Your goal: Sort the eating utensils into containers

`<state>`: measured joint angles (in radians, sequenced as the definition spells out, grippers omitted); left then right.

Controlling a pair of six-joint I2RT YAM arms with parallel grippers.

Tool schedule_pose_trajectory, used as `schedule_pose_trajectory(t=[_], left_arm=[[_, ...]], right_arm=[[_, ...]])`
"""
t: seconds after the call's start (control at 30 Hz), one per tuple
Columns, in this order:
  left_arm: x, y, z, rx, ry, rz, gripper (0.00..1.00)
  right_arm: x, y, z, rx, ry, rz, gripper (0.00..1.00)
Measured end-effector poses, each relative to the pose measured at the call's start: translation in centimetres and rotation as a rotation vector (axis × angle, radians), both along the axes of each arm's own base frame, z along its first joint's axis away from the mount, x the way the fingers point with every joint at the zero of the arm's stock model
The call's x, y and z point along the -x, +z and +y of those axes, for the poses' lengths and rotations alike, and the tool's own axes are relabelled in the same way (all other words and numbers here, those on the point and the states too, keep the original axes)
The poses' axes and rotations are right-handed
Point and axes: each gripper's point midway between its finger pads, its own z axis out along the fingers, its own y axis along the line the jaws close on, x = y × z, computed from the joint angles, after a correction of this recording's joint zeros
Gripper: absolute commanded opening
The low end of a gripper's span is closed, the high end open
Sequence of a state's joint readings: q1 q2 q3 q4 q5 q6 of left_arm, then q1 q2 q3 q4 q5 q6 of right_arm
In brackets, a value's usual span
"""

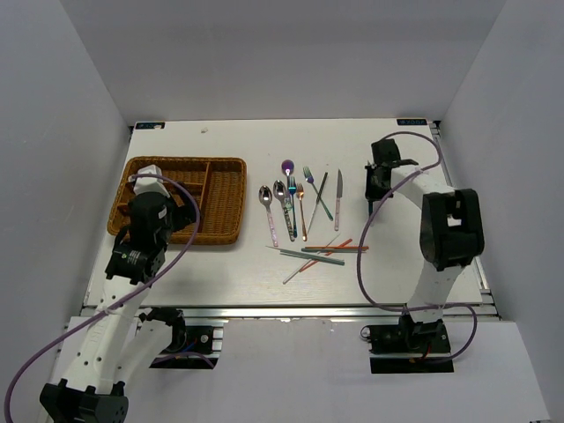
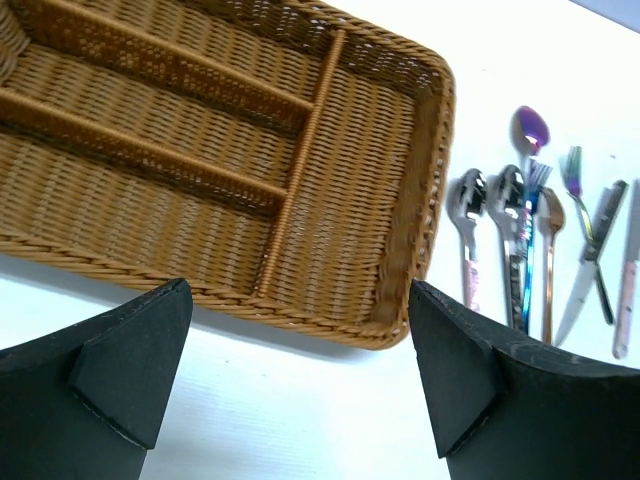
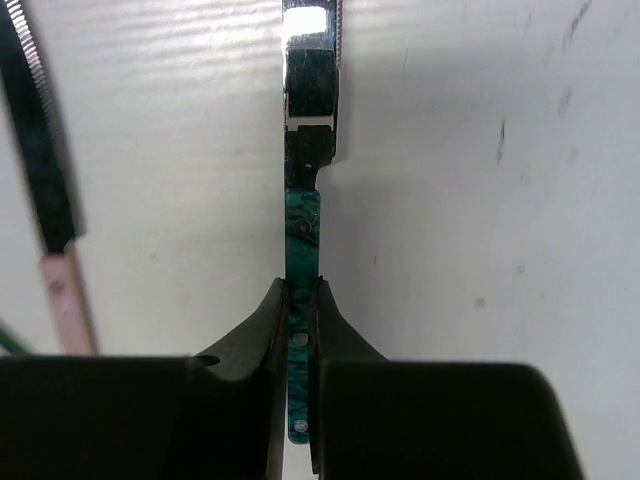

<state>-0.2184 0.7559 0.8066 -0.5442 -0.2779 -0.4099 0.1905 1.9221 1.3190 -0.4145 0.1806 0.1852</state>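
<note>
My right gripper (image 3: 302,300) is shut on the teal handle of a silver knife (image 3: 303,230), blade pointing away, close over the white table. From above, this gripper (image 1: 379,185) is at the far right. My left gripper (image 2: 300,370) is open and empty above the table by the front edge of the brown wicker tray (image 2: 430,200); seen from above, it (image 1: 183,210) overlaps the tray (image 1: 241,198). The compartments in view hold nothing. Spoons (image 1: 267,207), forks (image 1: 301,211) and knives (image 1: 338,198) lie in a row mid-table, with chopsticks (image 1: 322,251) crossed in front of them.
A pink-handled knife (image 3: 45,180) lies just left of the held knife. Grey walls close in the table on three sides. A purple cable loops from each arm. The table's right edge (image 1: 458,203) runs just beyond my right arm.
</note>
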Motion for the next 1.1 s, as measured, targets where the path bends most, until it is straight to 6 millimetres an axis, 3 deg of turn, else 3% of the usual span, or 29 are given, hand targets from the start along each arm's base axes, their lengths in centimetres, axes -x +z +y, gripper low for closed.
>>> schedule_pose_trajectory(t=[0.1, 0.17, 0.27, 0.3, 0.43, 0.57, 0.67, 0.77, 0.97, 1.0, 1.1], left_arm=[[0.1, 0.6, -1.3, 0.039, -0.067, -0.021, 0.98], [0.1, 1.4, -3.2, 0.113, -0.148, -0.052, 0.98], [-0.2, 2.8, -5.9, 0.223, -0.255, -0.104, 0.98], [-0.3, 3.1, -6.6, 0.249, -0.285, -0.110, 0.98], [-0.3, 4.5, -6.6, 0.273, -0.265, -0.133, 0.98], [0.9, 7.4, -3.1, 0.227, -0.111, -0.246, 0.98], [2.5, 9.3, 0.1, 0.177, 0.025, -0.328, 0.98], [3.3, 9.3, 2.6, 0.112, 0.139, -0.339, 0.98], [3.3, 5.7, 4.4, 0.022, 0.225, -0.238, 0.98], [3.4, 5.5, 4.4, 0.016, 0.226, -0.232, 0.98], [3.4, 5.3, 4.5, 0.007, 0.228, -0.224, 0.98]], right_arm=[[1.5, 3.0, 1.1, -0.064, 0.006, -0.058, 0.00], [2.4, 6.1, 3.0, -0.103, 0.035, -0.130, 0.00], [3.1, 10.6, 8.8, -0.208, 0.141, -0.252, 0.00], [3.8, 12.5, 12.4, -0.293, 0.207, -0.296, 0.00], [7.0, 15.0, 23.1, -0.573, 0.358, -0.327, 0.00], [8.7, 13.8, 31.3, -0.748, 0.395, -0.260, 0.00], [8.1, 12.4, 37.3, -0.834, 0.385, -0.216, 0.00], [7.3, 10.7, 41.9, -0.879, 0.344, -0.189, 0.00], [5.3, 9.2, 45.9, -0.870, 0.247, -0.201, 0.00], [5.0, 9.3, 46.2, -0.869, 0.235, -0.204, 0.13], [4.9, 9.2, 46.4, -0.859, 0.212, -0.207, 0.29]])
